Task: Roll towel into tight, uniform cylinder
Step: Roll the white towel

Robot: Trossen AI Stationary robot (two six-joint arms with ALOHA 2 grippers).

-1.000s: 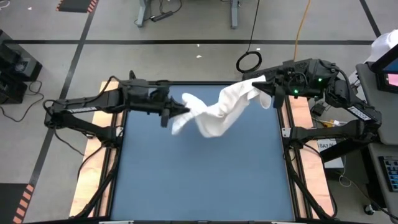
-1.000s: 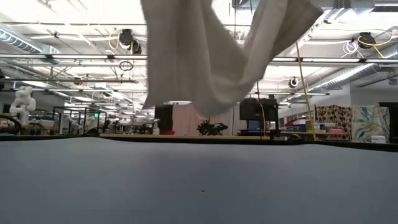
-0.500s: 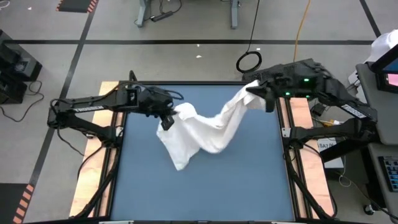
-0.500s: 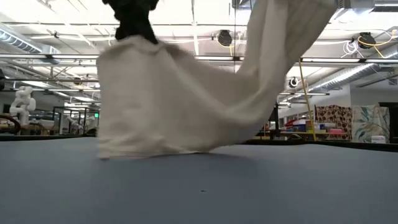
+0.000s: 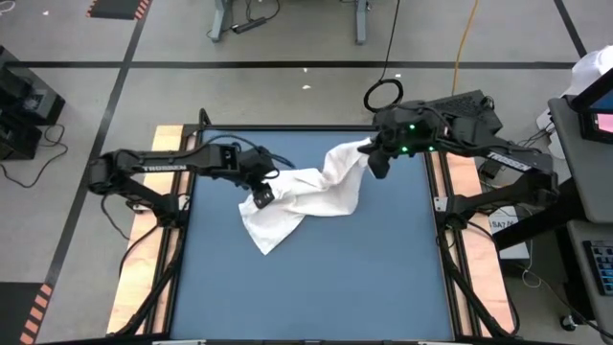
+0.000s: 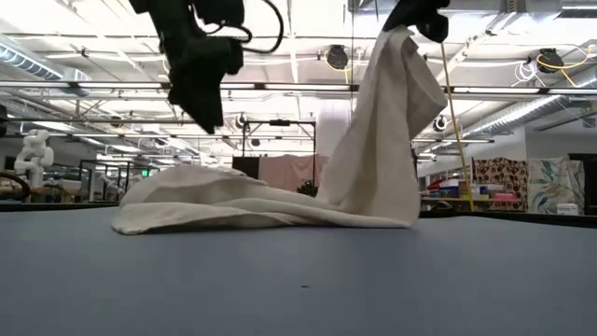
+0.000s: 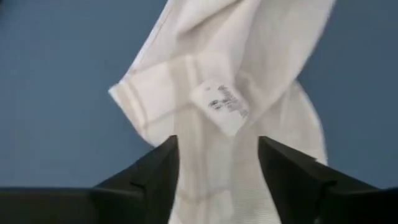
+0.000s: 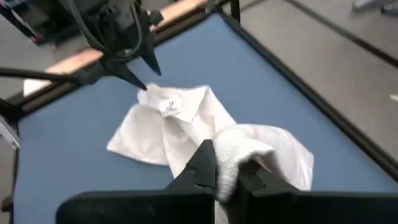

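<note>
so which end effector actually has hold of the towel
The right end effector: it is shut on the towel's raised end. The left end effector hangs open just above the end lying on the table.

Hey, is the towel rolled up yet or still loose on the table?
Loose, not rolled. The towel lies crumpled on the table, one end lifted in the right gripper.

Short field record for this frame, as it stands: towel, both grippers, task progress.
towel: white soft cloth towel, crumpled on the blue table, one end lifted, small label showing
left gripper: left gripper open, above the towel's low end, holding nothing
right gripper: right gripper shut on the towel's raised end
progress: not laid flat, no roll begun
</note>
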